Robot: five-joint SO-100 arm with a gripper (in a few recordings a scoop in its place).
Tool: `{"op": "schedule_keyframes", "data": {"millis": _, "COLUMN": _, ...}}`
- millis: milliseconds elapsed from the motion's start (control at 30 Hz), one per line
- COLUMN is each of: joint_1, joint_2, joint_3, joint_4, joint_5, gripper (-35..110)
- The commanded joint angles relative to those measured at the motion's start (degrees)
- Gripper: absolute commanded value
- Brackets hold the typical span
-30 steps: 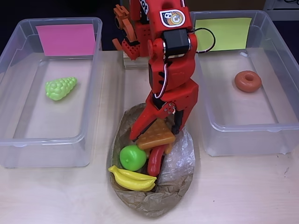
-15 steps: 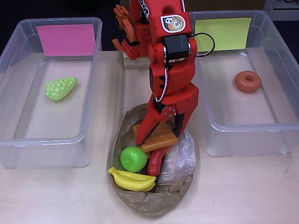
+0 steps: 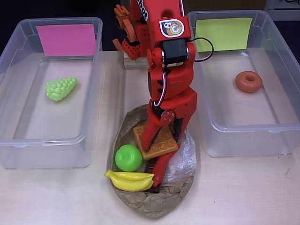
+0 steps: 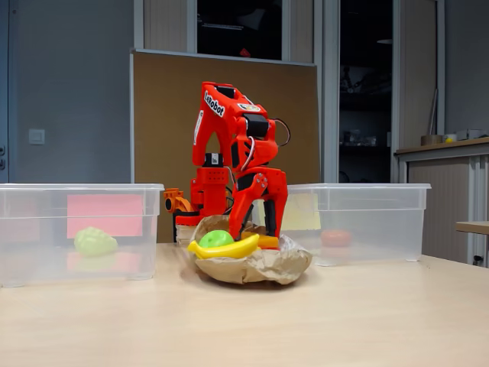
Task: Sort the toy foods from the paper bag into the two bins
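Note:
The brown paper bag [image 3: 176, 190] [image 4: 263, 267] lies open between the two bins. In it are an orange waffle [image 3: 161, 145], a green apple [image 3: 128, 158] [image 4: 216, 238], a yellow banana [image 3: 130, 180] [image 4: 225, 248] and a red chili [image 3: 159, 172], partly covered. My red gripper [image 3: 161, 137] [image 4: 256, 222] reaches down into the bag, open, with its fingers either side of the waffle; one finger overlaps the waffle's top. Light-green grapes [image 3: 61, 88] [image 4: 95, 241] lie in the pink-labelled bin [image 3: 14, 56]. A brown donut [image 3: 248, 81] [image 4: 336, 238] lies in the bin with the yellow-green label [image 3: 281, 61].
The arm's base [image 3: 131, 42] stands at the back between the bins. Bare wooden table [image 3: 243, 192] runs along the front and right of the bag. A brown board [image 4: 168, 115] stands behind the table.
The gripper has come down deeper into the bag over the waffle. The waffle shifted slightly, the apple and banana slid a little left, and the chili is less covered.

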Motion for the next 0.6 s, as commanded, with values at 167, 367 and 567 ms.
{"op": "schedule_keyframes", "data": {"millis": 167, "joint_1": 1.32, "joint_2": 5.36, "joint_3": -5.62, "joint_4": 13.54, "joint_5": -1.41, "gripper": 25}}
{"op": "schedule_keyframes", "data": {"millis": 367, "joint_1": 2.02, "joint_2": 7.38, "joint_3": -9.93, "joint_4": 22.15, "joint_5": -2.02, "gripper": 24}}
{"op": "schedule_keyframes", "data": {"millis": 567, "joint_1": 2.2, "joint_2": 6.5, "joint_3": -12.13, "joint_4": 23.55, "joint_5": -2.55, "gripper": 24}}
